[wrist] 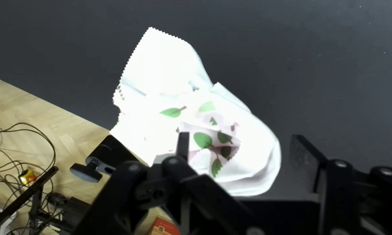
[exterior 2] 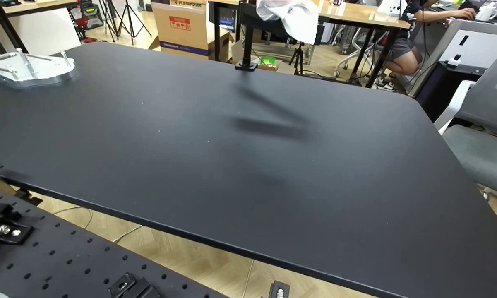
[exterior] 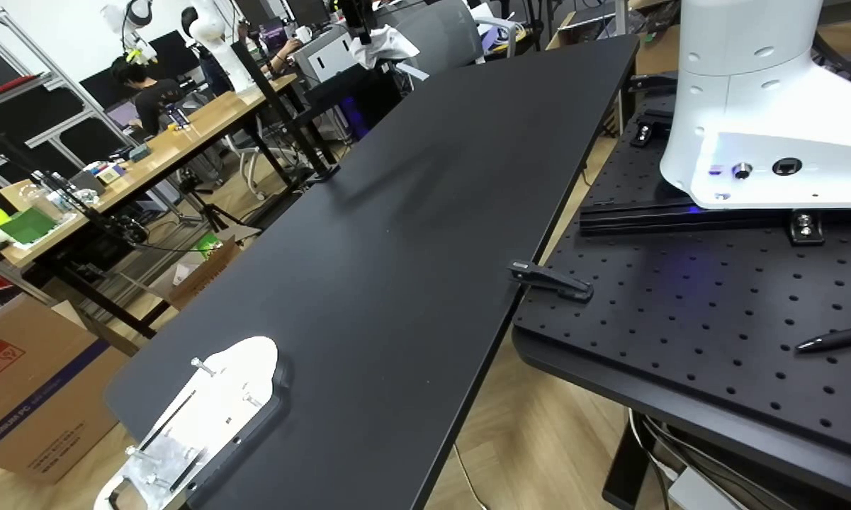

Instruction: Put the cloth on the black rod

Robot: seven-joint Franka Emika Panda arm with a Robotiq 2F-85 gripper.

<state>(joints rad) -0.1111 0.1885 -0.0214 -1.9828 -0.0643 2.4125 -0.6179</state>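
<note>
The white cloth (wrist: 169, 71), with green leaf prints, lies crumpled below my gripper in the wrist view. It hangs over the black rod (exterior 2: 252, 17) in an exterior view, where the cloth (exterior 2: 294, 18) drapes down its front. The cloth (exterior: 384, 47) also shows high up in an exterior view, by the dark rod (exterior: 333, 86). In the wrist view a black end piece with a knob (wrist: 88, 172) sticks out beside the cloth; the rest is covered. My gripper (wrist: 241, 147) is open, its fingers apart above the cloth. In an exterior view my gripper (exterior: 363, 32) is just above the cloth.
A black upright post (exterior 2: 247, 46) is clamped to the far edge of the black table (exterior 2: 215, 165). A white plate with pegs (exterior: 220, 397) lies at one table end. A grey chair (exterior 2: 484, 124) stands beside the table. Cables (wrist: 19, 153) lie on the floor.
</note>
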